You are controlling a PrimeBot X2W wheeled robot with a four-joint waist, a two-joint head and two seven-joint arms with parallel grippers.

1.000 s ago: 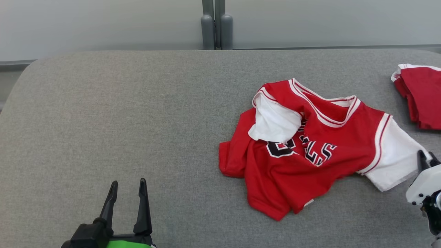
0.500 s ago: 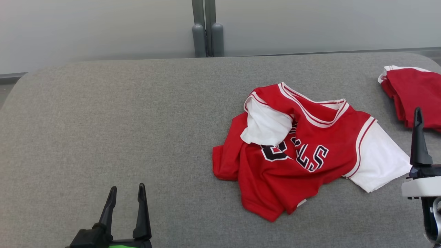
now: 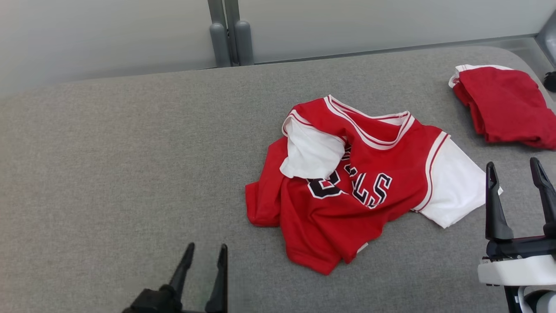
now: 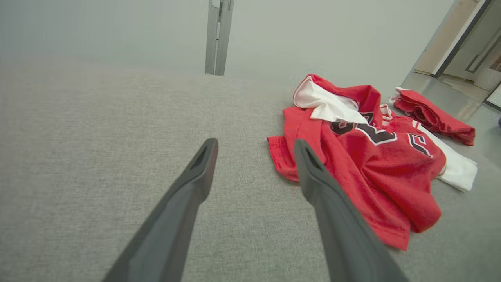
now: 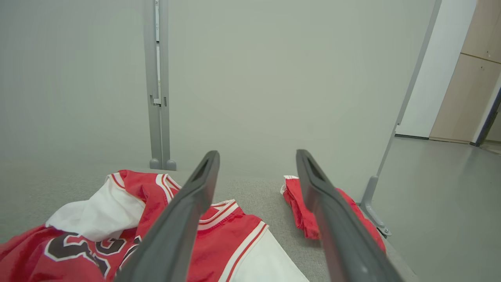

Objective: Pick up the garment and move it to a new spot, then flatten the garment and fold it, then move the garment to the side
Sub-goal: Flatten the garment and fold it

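Black block letters edged in white run across the chest of the red jersey (image 3: 347, 213), right of the bench's (image 3: 108, 152) middle. "LS" reads clean at the word's end; the opening letters are crumpled, half under a folded white sleeve (image 3: 310, 152).

wall (image 3: 108, 34): pale grey (metal post (image 3: 230, 34) mid) | table (image 3: 108, 152): grey fabric | floor (image 5: 438, 196): glossy grey | cabinet (image 5: 483, 70): perhaps wood

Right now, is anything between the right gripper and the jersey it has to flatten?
Nothing visible. The right gripper, open, stands beside the jersey at its white sleeve, with nothing lying between them on the grey table. The other red garment lies farther back, out of the way.
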